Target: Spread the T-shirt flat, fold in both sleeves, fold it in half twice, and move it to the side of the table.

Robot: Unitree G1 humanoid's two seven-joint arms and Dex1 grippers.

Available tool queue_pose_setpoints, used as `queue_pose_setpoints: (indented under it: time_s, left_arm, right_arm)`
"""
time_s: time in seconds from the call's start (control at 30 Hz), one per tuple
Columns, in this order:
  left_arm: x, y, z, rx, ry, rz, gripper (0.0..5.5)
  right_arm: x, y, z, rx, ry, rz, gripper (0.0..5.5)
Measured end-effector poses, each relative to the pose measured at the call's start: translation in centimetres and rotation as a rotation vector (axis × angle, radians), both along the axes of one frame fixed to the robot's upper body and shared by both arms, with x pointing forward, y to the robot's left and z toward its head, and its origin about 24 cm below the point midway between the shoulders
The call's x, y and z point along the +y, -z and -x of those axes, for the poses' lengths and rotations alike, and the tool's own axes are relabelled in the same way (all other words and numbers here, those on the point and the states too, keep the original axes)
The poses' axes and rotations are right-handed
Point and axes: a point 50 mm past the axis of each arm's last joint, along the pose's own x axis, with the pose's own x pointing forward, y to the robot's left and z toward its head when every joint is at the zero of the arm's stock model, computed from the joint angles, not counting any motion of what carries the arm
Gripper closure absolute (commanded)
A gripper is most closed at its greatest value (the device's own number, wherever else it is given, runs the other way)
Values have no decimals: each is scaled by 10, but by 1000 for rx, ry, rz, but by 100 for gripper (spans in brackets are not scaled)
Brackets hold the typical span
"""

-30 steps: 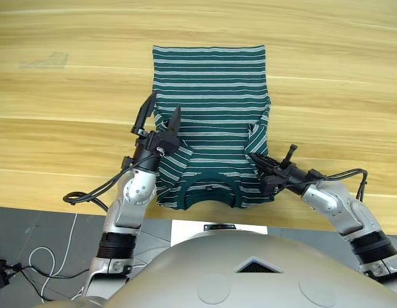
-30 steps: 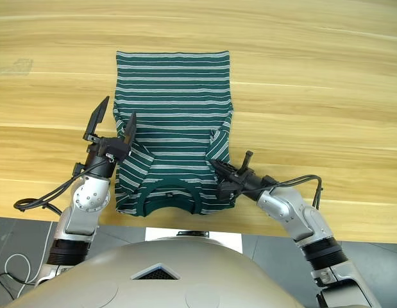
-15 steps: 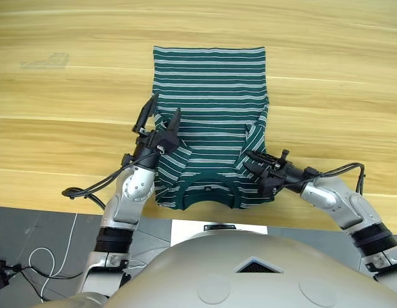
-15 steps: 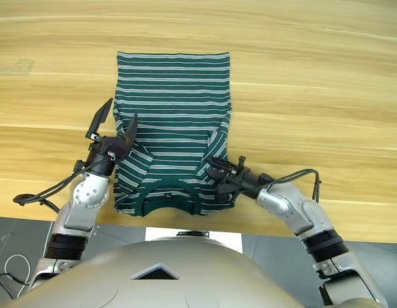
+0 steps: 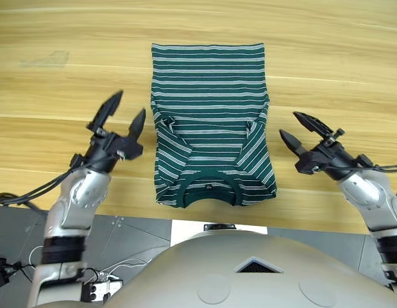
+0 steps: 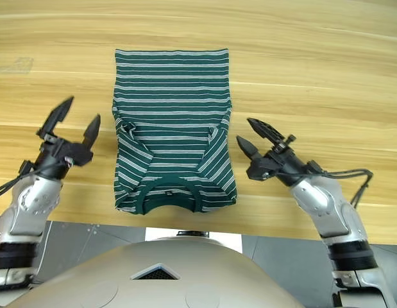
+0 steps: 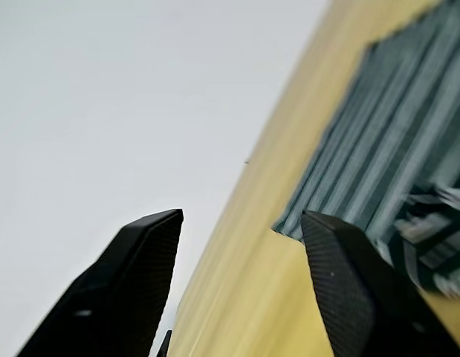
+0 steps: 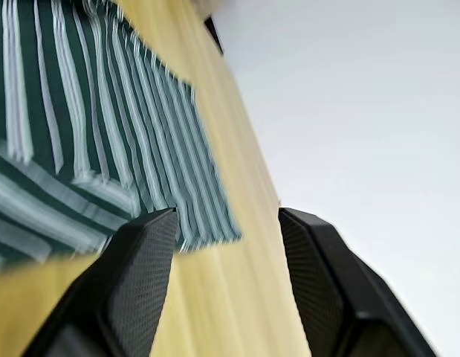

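Observation:
The T-shirt (image 5: 211, 122), dark green with thin white stripes, lies flat on the wooden table (image 5: 70, 83) with both sleeves folded inward and its collar at the near edge. My left gripper (image 5: 124, 115) hovers open over bare wood to the left of the shirt, holding nothing. My right gripper (image 5: 293, 127) hangs open to the right of the shirt, also holding nothing. In the left wrist view the shirt (image 7: 408, 171) lies beyond the black fingers (image 7: 348, 297); the right wrist view shows the shirt (image 8: 81, 149) past its own fingers (image 8: 319, 282).
The table's near edge (image 5: 121, 208) runs just below the collar, with grey floor and cables (image 5: 12, 266) beyond it. Bare wood lies on both sides of the shirt and behind its hem.
Both grippers have let go of the shirt's folded sides and pulled outward, the left one to the left and the right one to the right. The shirt stays put.

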Motion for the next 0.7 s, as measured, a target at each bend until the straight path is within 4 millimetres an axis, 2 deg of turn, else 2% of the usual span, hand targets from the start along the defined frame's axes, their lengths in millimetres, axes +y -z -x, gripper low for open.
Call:
queue_pose_setpoints:
  time_s: [0.13, 0.2, 0.23, 0.47, 0.7]
  left_arm:
    - [5, 14, 11, 119, 61, -152, 256]
    - [-1, 32, 22, 240, 119, -201, 256]
    - [-2, 34, 23, 258, 138, -207, 256]
    - [-1, 22, 43, 364, 271, -301, 256]
    - [23, 9, 56, 420, 152, -398, 256]
  right_arm:
    - [-15, 30, 17, 108, 6, 106, 299]
    - [-17, 33, 19, 96, -54, 149, 299]
    - [-18, 34, 20, 94, -81, 168, 299]
    - [-25, 30, 26, 120, -229, 198, 299]
    - [-16, 29, 33, 150, -286, 165, 299]
